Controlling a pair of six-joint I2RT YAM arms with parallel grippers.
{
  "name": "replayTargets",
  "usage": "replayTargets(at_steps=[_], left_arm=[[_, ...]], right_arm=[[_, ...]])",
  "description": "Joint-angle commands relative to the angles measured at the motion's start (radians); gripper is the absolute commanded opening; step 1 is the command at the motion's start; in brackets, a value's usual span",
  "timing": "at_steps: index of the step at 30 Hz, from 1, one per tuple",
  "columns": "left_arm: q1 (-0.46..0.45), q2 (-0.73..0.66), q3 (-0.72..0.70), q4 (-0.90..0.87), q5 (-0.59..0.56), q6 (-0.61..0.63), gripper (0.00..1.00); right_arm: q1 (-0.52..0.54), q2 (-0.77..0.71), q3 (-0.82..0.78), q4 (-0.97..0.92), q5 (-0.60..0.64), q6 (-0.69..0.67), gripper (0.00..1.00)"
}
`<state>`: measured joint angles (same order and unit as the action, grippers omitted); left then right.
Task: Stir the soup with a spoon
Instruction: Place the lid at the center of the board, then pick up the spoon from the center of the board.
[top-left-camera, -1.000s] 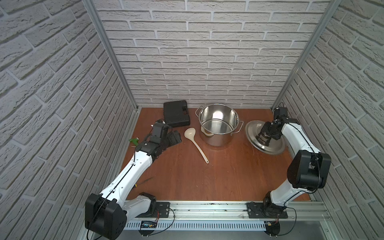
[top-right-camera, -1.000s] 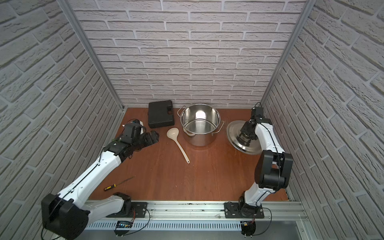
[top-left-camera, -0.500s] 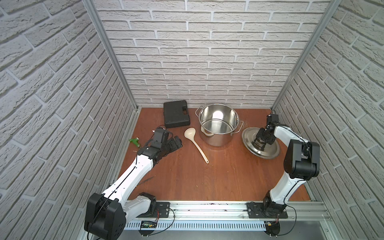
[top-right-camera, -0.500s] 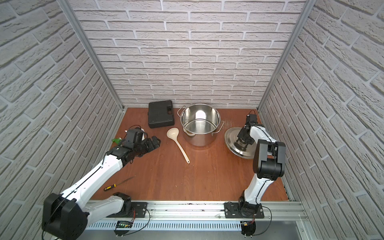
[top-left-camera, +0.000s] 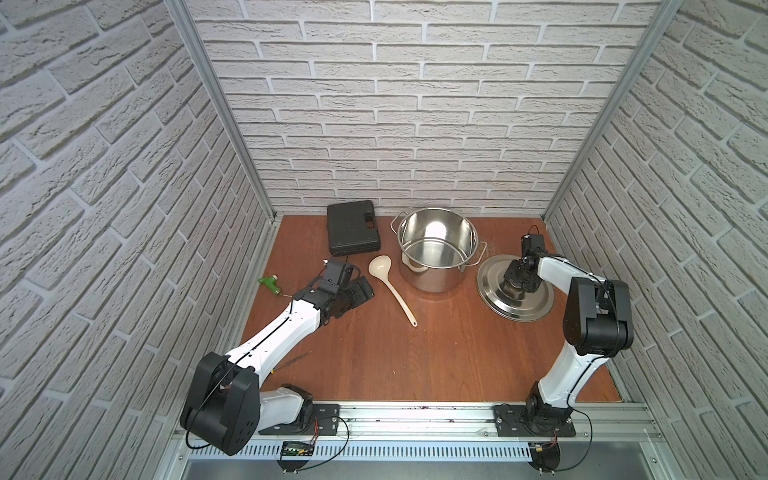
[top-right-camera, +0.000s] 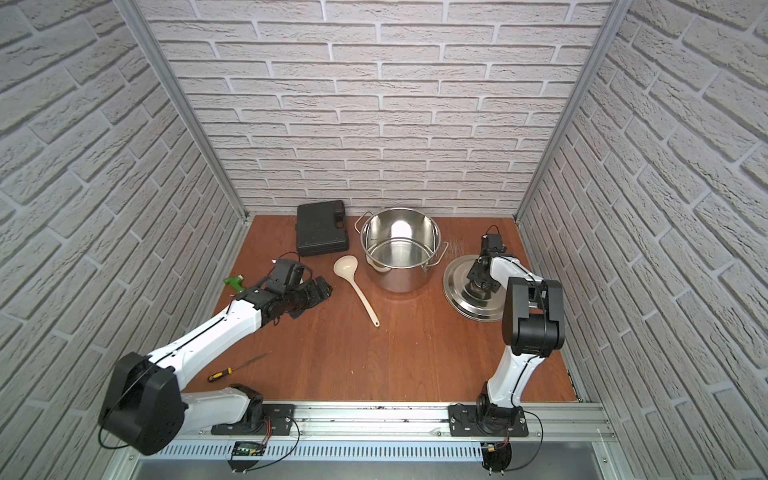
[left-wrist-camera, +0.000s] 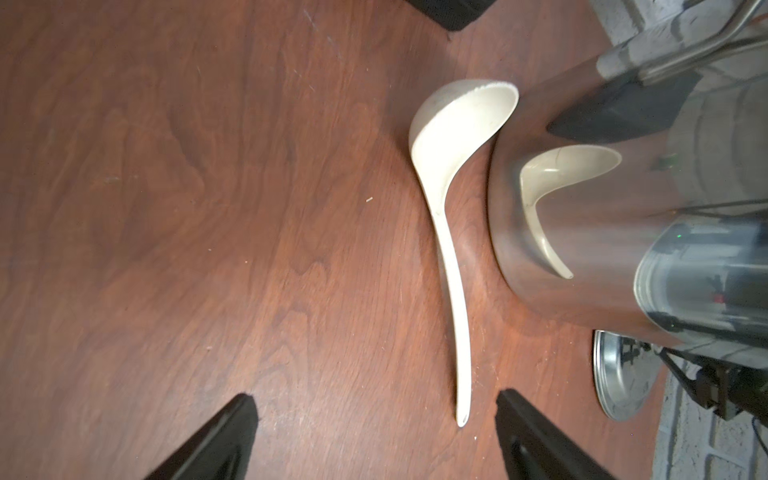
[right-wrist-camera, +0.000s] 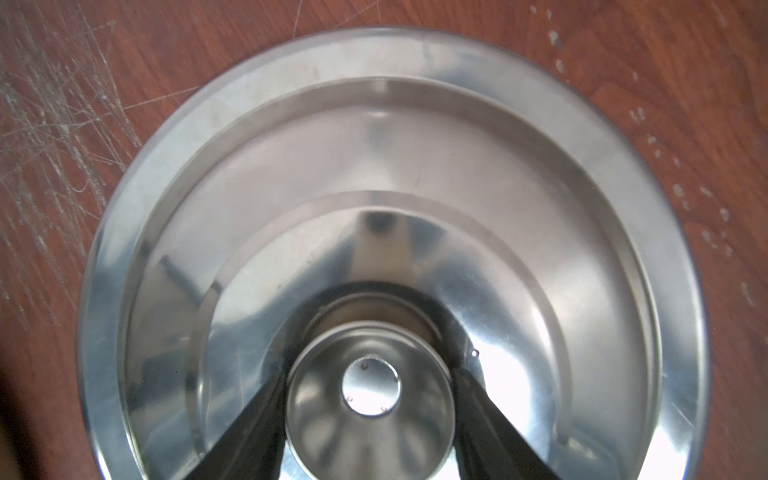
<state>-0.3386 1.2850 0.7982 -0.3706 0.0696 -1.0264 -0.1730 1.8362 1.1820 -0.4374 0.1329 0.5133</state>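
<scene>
The cream spoon (top-left-camera: 392, 291) (top-right-camera: 358, 291) lies flat on the wooden table just left of the steel pot (top-left-camera: 436, 272) (top-right-camera: 400, 274), bowl toward the back wall. No soup shows: the pot's inside is bare and shiny. My left gripper (top-left-camera: 365, 291) (top-right-camera: 322, 288) is open, low over the table a short way left of the spoon's handle and not touching it. In the left wrist view the spoon's (left-wrist-camera: 453, 257) handle tip lies ahead of the left gripper (left-wrist-camera: 376, 401), near one finger. My right gripper (top-left-camera: 517, 283) (right-wrist-camera: 370, 386) is shut on the knob (right-wrist-camera: 370, 419) of the steel lid (top-left-camera: 492, 286) (right-wrist-camera: 374, 145), right of the pot.
A black case (top-left-camera: 353, 226) lies at the back, left of the pot. A small green tool (top-left-camera: 270, 283) sits by the left wall. A yellow-handled screwdriver (top-right-camera: 237, 368) lies near the left arm's base. Brick walls close in three sides.
My left gripper has moved right and toward the front, closer to the spoon's handle. The right arm has drawn the lid a little left and forward, its elbow folding back.
</scene>
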Motion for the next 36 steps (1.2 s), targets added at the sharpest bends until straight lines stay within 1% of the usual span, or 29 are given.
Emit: replayTargets(at_steps=[1, 3, 7, 9, 10, 13, 15, 19, 23, 29, 33, 36], left_arm=[[-0.031, 0.052, 0.028, 0.050, -0.025, -0.017, 0.92], [-0.050, 0.085, 0.036, 0.069, -0.028, -0.026, 0.91], [-0.091, 0.149, 0.038, 0.131, -0.042, -0.068, 0.88], [-0.114, 0.186, 0.041, 0.177, -0.050, -0.098, 0.86], [-0.125, 0.206, 0.045, 0.196, -0.054, -0.107, 0.86], [-0.158, 0.276, 0.073, 0.235, -0.066, -0.136, 0.85], [-0.177, 0.325, 0.095, 0.260, -0.072, -0.151, 0.83], [-0.210, 0.409, 0.145, 0.292, -0.106, -0.178, 0.78], [-0.231, 0.474, 0.166, 0.332, -0.139, -0.220, 0.75], [-0.258, 0.539, 0.187, 0.383, -0.162, -0.238, 0.71], [-0.283, 0.573, 0.203, 0.391, -0.169, -0.242, 0.65], [-0.301, 0.579, 0.194, 0.399, -0.188, -0.266, 0.59]], right_arm=[[-0.002, -0.001, -0.030, -0.004, -0.052, 0.035, 0.48], [-0.002, -0.008, -0.031, -0.012, -0.061, 0.026, 0.56], [-0.002, -0.060, -0.059, -0.007, -0.073, 0.008, 0.68], [-0.002, -0.096, -0.075, -0.010, -0.078, -0.005, 0.89], [-0.002, -0.109, -0.079, -0.014, -0.082, -0.011, 0.97], [-0.002, -0.155, -0.087, -0.047, -0.081, -0.027, 1.00], [0.000, -0.206, -0.099, -0.064, -0.078, -0.026, 1.00], [0.000, -0.358, -0.141, -0.086, -0.102, -0.014, 1.00], [0.001, -0.513, -0.160, -0.128, -0.128, 0.005, 0.99], [0.004, -0.700, -0.158, -0.199, -0.148, 0.020, 0.95], [0.004, -0.783, -0.168, -0.230, -0.133, 0.015, 0.95], [0.004, -0.817, -0.167, -0.252, -0.125, 0.009, 0.95]])
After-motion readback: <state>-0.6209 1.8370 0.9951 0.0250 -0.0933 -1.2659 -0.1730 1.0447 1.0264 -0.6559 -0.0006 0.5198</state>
